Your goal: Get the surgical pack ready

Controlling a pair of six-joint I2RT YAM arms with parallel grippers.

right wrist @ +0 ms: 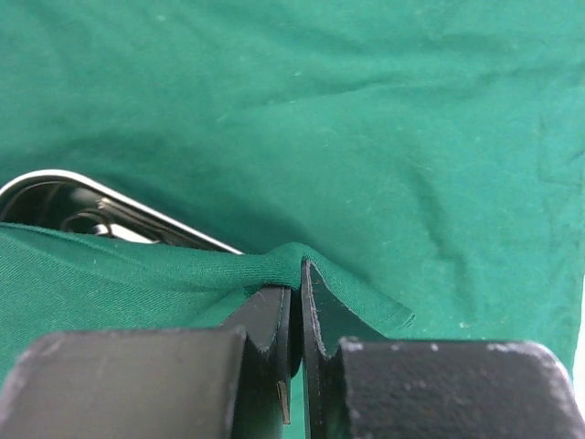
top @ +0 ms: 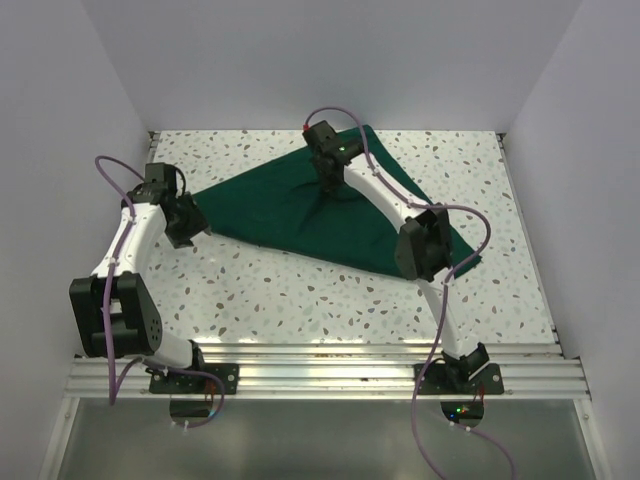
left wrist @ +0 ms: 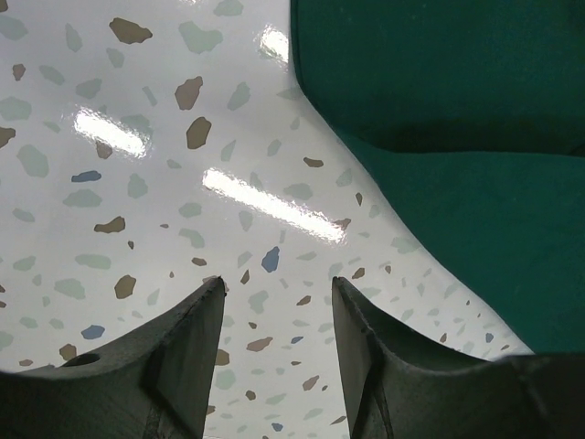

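The green drape (top: pixel 290 215) lies spread on the speckled worktop (top: pixel 330 300), from centre toward 12 o'clock, with one pointed corner reaching out to 9 o'clock. In its far half the right fingers (right wrist: pixel 322 315) are clenched on a raised fold of the cloth. Right wrist view: the rim of a steel tray (right wrist: pixel 64 183) shows at 10 o'clock of the pinch, its near side under cloth. The left fingers (left wrist: pixel 187 338) are released and parted, nothing between them, over bare worktop just beside the 9 o'clock corner.
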